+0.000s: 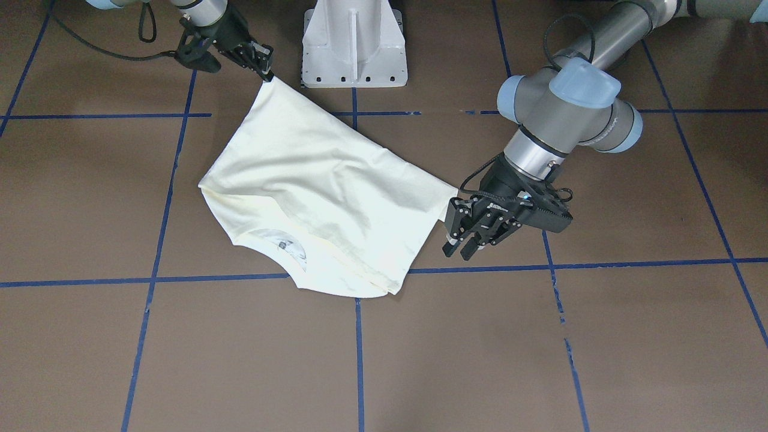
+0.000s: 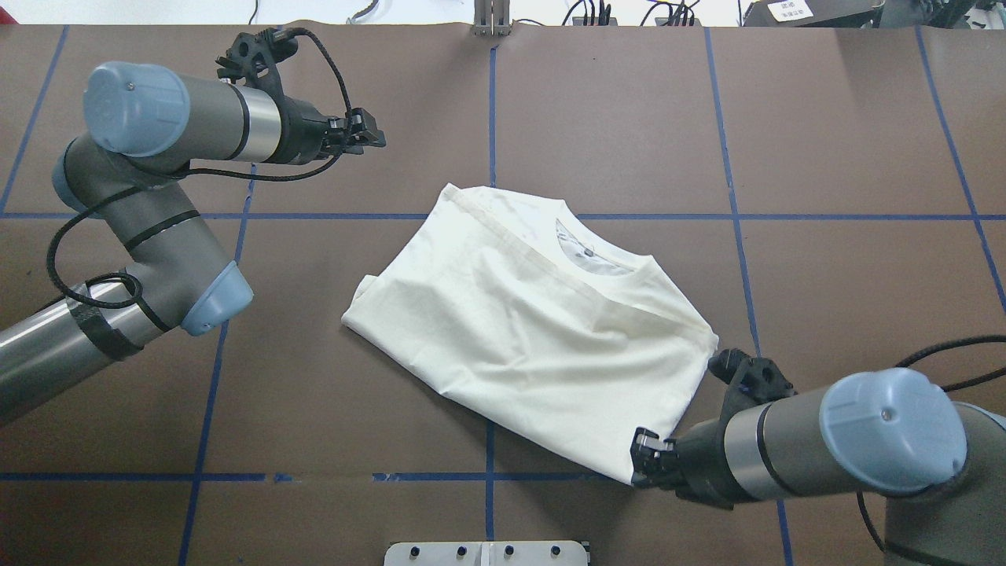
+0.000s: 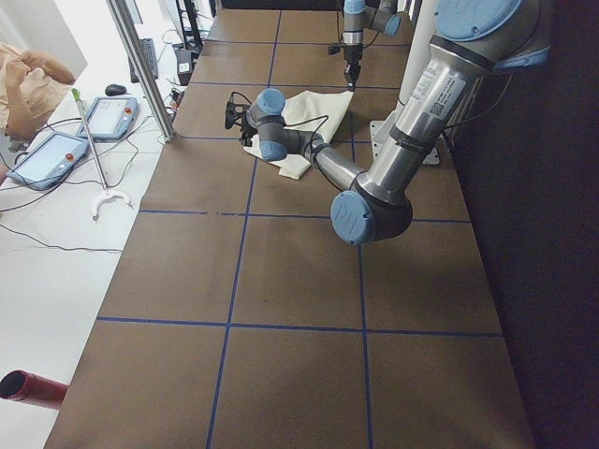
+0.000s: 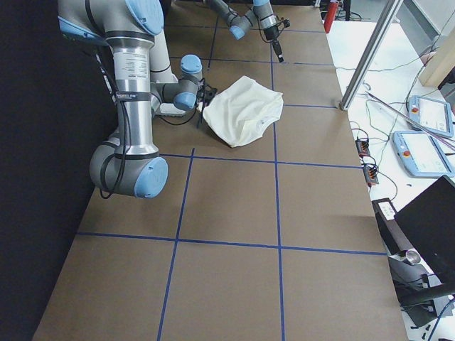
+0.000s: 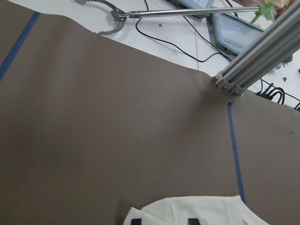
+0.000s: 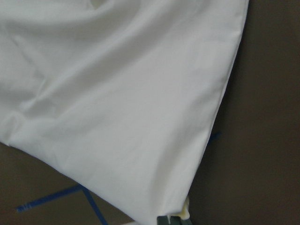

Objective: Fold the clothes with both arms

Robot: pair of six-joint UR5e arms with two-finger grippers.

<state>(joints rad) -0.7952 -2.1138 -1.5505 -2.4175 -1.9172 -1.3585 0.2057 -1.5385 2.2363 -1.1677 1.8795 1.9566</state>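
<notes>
The cream-white T-shirt (image 1: 324, 186) lies folded on the brown table, plain side up, with its collar and a bit of print showing (image 2: 585, 253). My right gripper (image 2: 640, 458) is shut on a corner of the shirt on the robot's side; that pinched corner shows in the right wrist view (image 6: 183, 214) and in the front view (image 1: 266, 73). My left gripper (image 1: 461, 247) is open and empty, raised beside the opposite corner and apart from the cloth (image 2: 376, 139). Its view shows the shirt's edge (image 5: 197, 211) just below the fingertips.
The white pedestal base (image 1: 354, 45) stands at the robot's edge, close to my right gripper. Blue tape lines (image 2: 491, 118) grid the table. An aluminium post (image 5: 262, 58) stands at the far edge, with teach pendants (image 4: 425, 149) beyond the table.
</notes>
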